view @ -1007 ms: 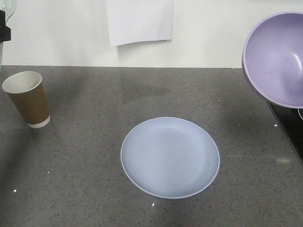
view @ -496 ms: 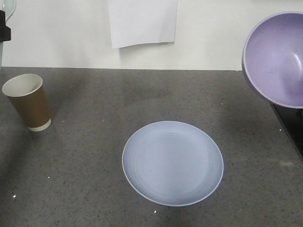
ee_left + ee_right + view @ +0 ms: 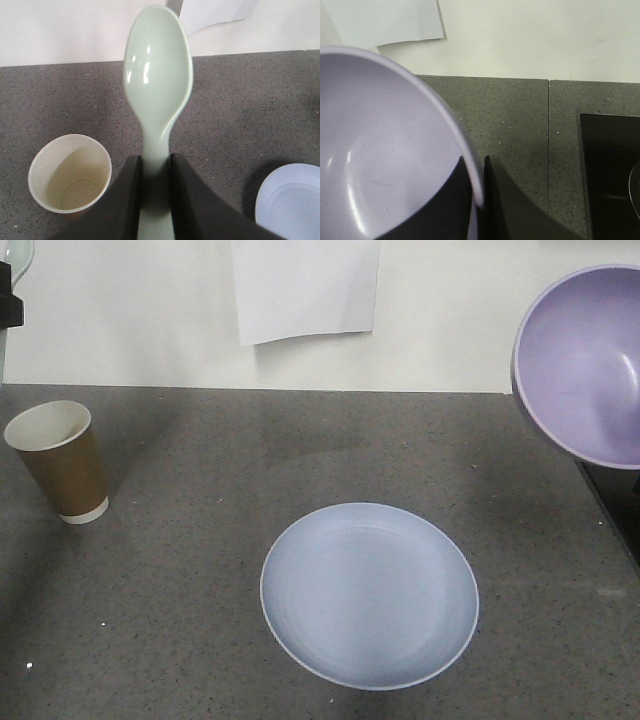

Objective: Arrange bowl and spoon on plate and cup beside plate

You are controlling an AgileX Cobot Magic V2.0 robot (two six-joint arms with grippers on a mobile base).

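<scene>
The right pincer (image 3: 476, 172) clamps the tilted bowl (image 3: 585, 365) aloft by its rim; the plate (image 3: 370, 595) lies below, leftward, on the surface (image 3: 190, 570). The left pincer (image 3: 155, 167) grips the spoon (image 3: 157, 75).

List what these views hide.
End of the spoon handle: left wrist view, cut by the bottom edge.
The bowl: front view, cut by the right edge; right wrist view, by left and bottom edges.
The plate: left wrist view, cut by the bottom-right corner.

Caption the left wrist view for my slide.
Left pincer clamps the spoon; cup and plate stand on the counter.
</scene>
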